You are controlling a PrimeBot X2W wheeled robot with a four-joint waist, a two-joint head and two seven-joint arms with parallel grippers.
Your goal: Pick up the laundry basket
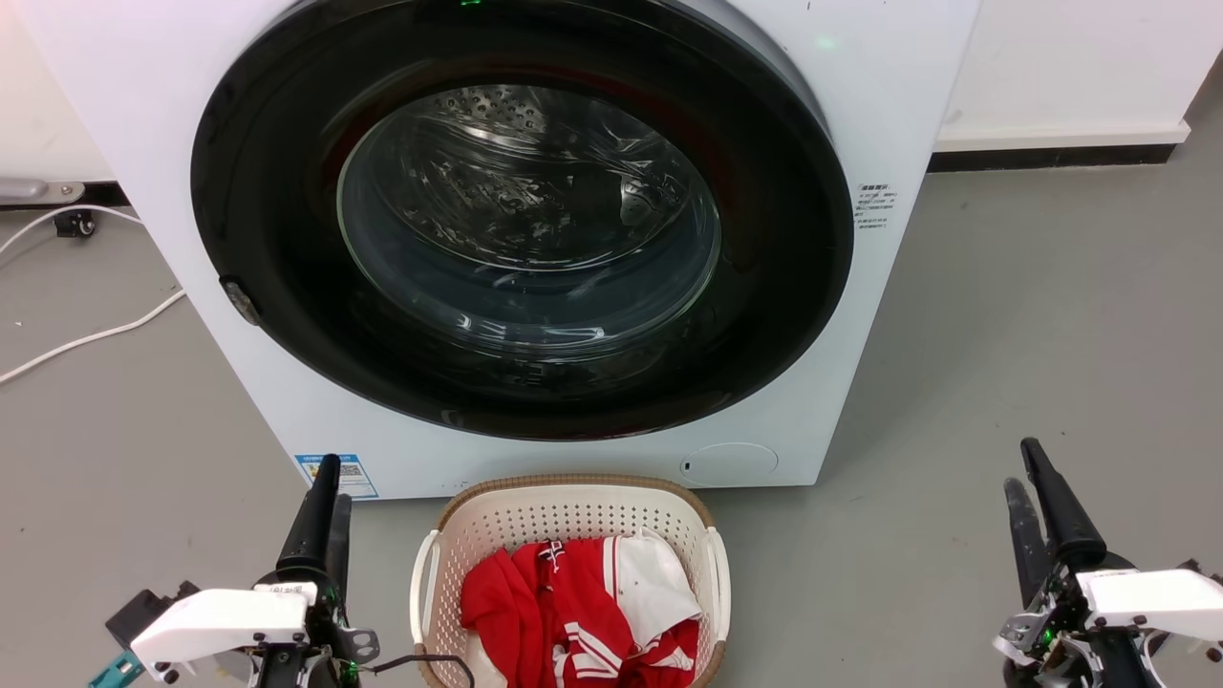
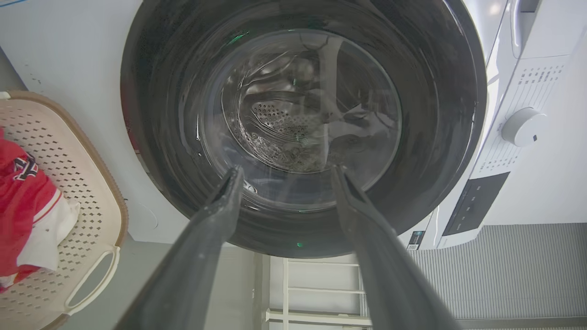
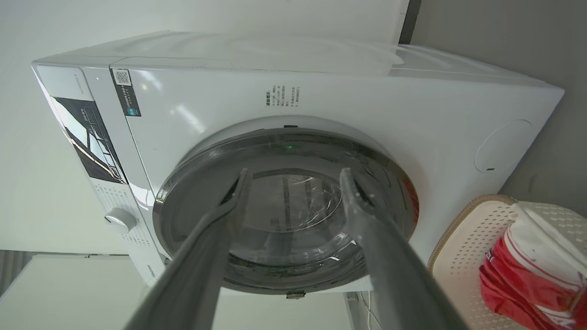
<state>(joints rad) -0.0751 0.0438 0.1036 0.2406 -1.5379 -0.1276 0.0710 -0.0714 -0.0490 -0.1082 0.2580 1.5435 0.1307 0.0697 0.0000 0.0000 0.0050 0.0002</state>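
You see a cream-white, hole-dotted laundry basket with a brown woven-look rim, red-and-white striped clothing, a white washing machine and its black door.

The cream-white perforated plastic laundry basket is set on the grey floor, just before the white front-loading washing machine. A red-and-white garment is held inside it. The left pincer is placed near its left side, and the right pincer well apart on its right.
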